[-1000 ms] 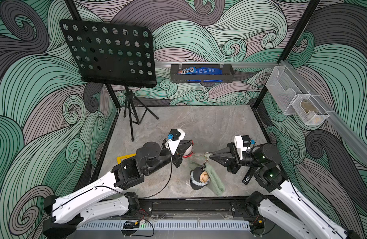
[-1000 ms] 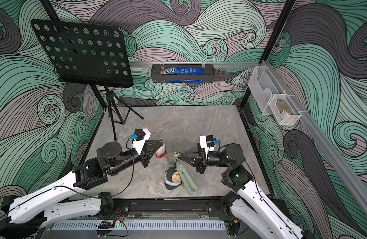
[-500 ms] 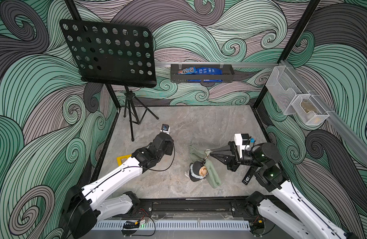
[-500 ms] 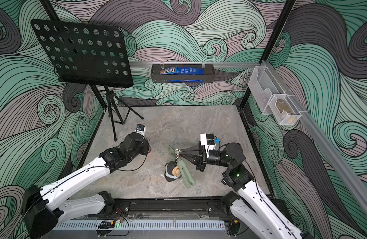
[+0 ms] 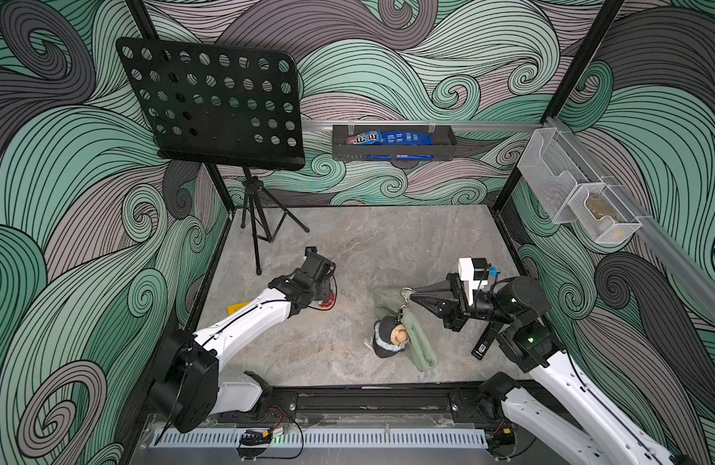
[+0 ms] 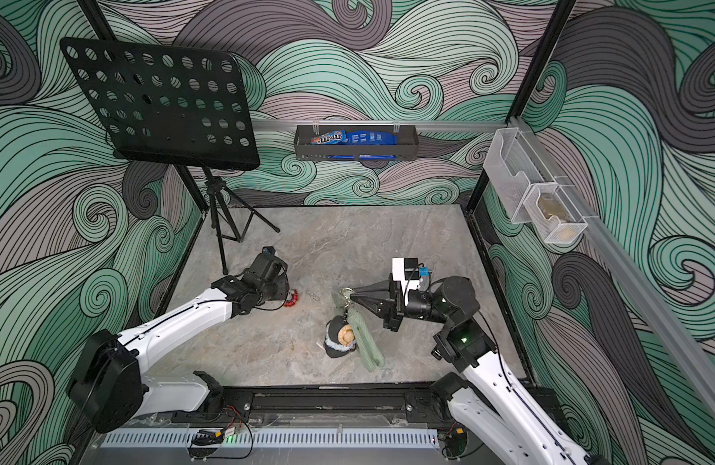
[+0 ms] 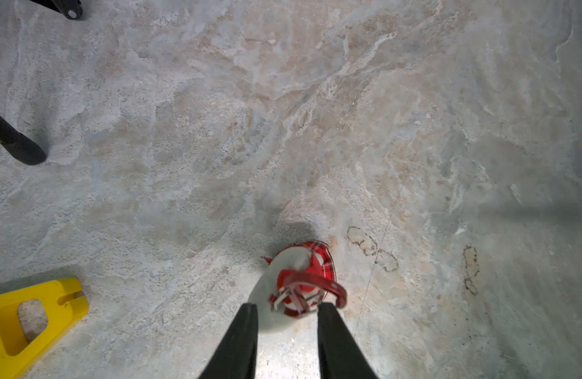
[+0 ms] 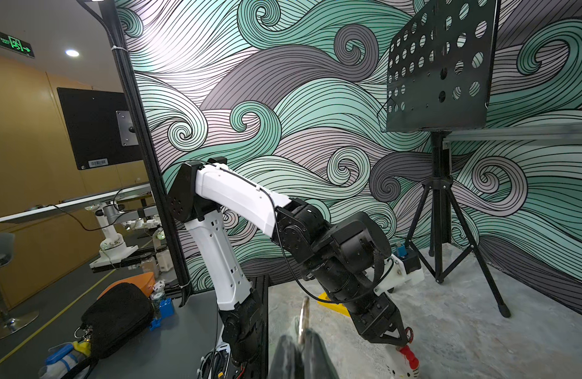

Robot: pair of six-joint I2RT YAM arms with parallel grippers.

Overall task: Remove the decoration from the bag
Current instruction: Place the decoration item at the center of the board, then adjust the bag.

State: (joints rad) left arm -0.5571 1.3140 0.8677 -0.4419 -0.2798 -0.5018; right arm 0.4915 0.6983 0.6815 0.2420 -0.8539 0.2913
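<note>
The sage-green bag hangs in the air above the table. A dark-hatted doll charm hangs beside it. My right gripper is shut on the bag's metal ring, holding it just above the fabric. The decoration, a small white and red plaid plush, lies on the table well to the left, apart from the bag. My left gripper points down over it with its jaws apart, the plush right at the fingertips.
A black music stand on a tripod stands at the back left. A yellow plastic piece lies near the left edge. A black wall shelf holds candy packs. Clear bins hang on the right wall.
My left arm carried the decoration left, away from the bag, lowered it to the table, and its jaws have parted. The right gripper kept its hold on the ring.
</note>
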